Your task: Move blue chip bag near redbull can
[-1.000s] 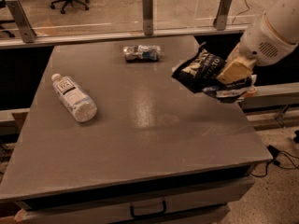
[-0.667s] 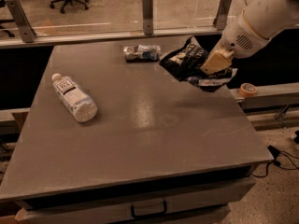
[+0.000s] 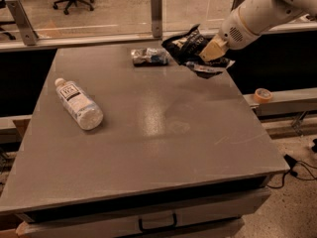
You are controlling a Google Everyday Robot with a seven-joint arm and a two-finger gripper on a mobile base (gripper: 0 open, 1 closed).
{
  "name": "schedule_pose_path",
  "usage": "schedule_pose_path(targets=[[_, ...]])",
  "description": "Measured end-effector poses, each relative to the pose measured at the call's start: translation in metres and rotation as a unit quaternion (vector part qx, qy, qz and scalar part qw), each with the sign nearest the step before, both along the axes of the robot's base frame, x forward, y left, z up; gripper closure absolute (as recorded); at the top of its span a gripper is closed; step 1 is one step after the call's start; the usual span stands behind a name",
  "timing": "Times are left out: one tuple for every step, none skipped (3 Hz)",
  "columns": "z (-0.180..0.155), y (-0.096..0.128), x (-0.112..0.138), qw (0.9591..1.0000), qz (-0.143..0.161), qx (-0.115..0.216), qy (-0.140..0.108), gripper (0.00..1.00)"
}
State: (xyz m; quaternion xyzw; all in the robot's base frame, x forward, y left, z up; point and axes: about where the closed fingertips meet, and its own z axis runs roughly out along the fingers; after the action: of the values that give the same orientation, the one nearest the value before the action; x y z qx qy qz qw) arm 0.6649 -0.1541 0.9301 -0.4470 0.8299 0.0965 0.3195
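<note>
Camera view | pincer (image 3: 212,51) clamps crumpled foil blue chip bag (image 3: 184,44), far right | dented shiny redbull can (image 3: 148,57) just beside it

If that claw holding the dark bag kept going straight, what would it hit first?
The gripper, shut on the blue chip bag over the tabletop near its far right corner, points down toward the redbull can. It would probably touch the tabletop short of that can first; depth is unclear.

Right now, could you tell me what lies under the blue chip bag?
Grey table and dark space past its edge show around the blue chip bag, held by the gripper at the far right corner. The redbull can lies beside it. Directly beneath is hidden.
</note>
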Motion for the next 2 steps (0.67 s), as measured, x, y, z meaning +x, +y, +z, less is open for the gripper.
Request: schedule_pose_path(targets=[[-0.0054, -0.0096, 0.0263, 0.9989, -0.035, 0.029, -0.008, 1.00], [-0.0062, -0.0096, 0.0288, 0.9988, -0.037, 0.031, -0.009, 1.00]])
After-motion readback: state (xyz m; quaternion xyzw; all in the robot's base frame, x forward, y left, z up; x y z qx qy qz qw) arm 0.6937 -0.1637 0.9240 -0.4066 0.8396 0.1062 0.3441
